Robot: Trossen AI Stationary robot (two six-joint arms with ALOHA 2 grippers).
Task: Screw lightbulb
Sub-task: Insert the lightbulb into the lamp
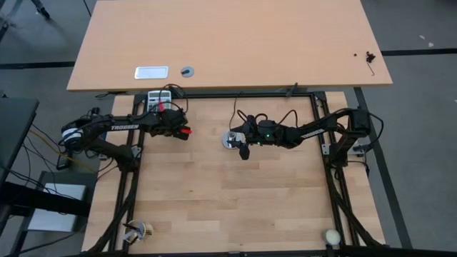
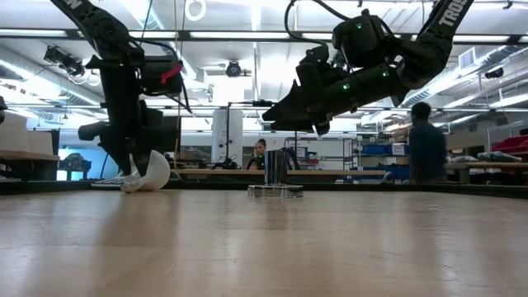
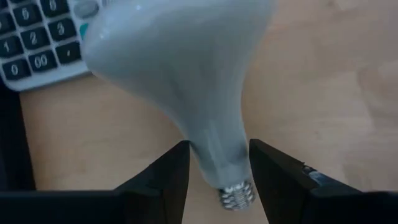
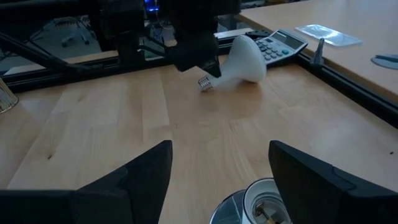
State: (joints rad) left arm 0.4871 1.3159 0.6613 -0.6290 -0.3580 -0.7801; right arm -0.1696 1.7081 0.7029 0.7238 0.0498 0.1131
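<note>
The white lightbulb (image 3: pixel 186 56) lies on its side on the wooden table at the far left, next to a calculator. Its dome (image 4: pixel 245 59) rests on the wood and its screw base (image 4: pixel 205 83) points toward the table's near side. My left gripper (image 3: pixel 219 149) comes down on it, open, with one finger on each side of the narrow neck. My right gripper (image 4: pixel 217 168) hangs open near the table's middle, just above the round silver socket (image 4: pixel 258 202), and touches nothing. In the low view the socket (image 2: pixel 275 188) stands on the table below that gripper. My left gripper's fingers (image 3: pixel 174 168) stand close on both sides of the bulb's neck (image 3: pixel 217 146), just above the screw base, slanting down from above and lying across the neck. I cannot tell whether they touch it. The bulb lies on the table.
A calculator (image 4: pixel 280 42) lies beside the bulb at the far left. Black frame rails (image 1: pixel 243 94) border the work table, with a second tabletop (image 1: pixel 228 43) beyond. A cream ball sits at the near right corner. People (image 2: pixel 426 148) stand in the room behind.
</note>
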